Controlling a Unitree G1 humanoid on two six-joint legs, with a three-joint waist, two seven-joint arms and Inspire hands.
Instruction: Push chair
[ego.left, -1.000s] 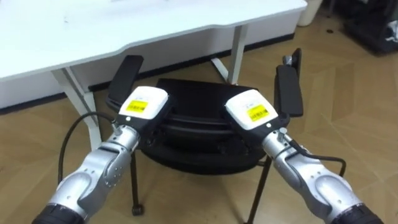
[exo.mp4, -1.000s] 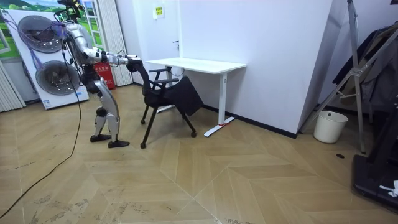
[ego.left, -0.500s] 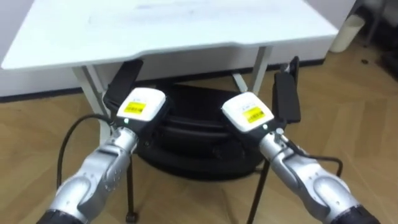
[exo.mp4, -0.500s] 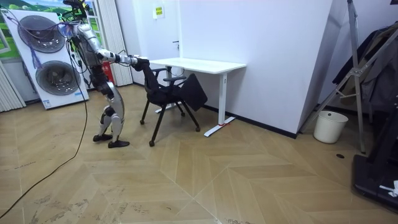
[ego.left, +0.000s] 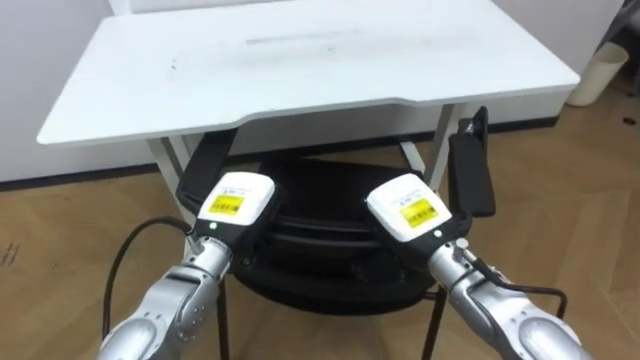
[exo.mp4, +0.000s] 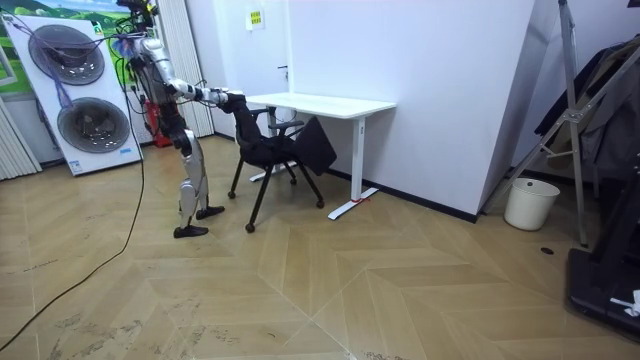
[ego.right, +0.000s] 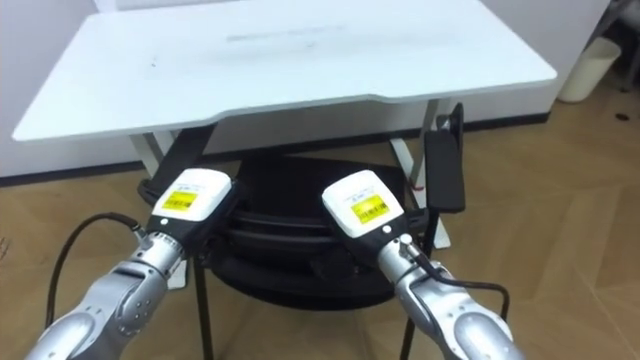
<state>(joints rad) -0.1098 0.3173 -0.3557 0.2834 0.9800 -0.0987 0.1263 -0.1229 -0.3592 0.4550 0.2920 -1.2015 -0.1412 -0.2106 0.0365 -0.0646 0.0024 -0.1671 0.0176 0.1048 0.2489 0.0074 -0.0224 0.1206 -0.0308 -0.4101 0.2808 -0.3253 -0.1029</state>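
The chair (ego.left: 325, 235) is being driven in now: compared with a second ago, its seat has been carried from open floor to beneath the front edge of the white desk (ego.left: 300, 60), and in the room view the chair (exo.mp4: 275, 150) is seen closed up against the desk (exo.mp4: 320, 103), shifted toward the room view's right. The robot has been brought forward with it, a step taken, arms kept stretched ahead. The left hand (ego.left: 235, 200) and the right hand (ego.left: 415, 212) are set against the top of the backrest, side by side. Their backs are shown, but the fingers are hidden beyond the backrest, so it cannot be told whether they are curled over it or laid flat. The left armrest (ego.left: 205, 165) is already tucked under the tabletop; the right armrest (ego.left: 470, 175) is seen just beside a desk leg. Most of the push is judged done. A little more travel looks available, and the right armrest may be caught on that leg if the line is not held straight.
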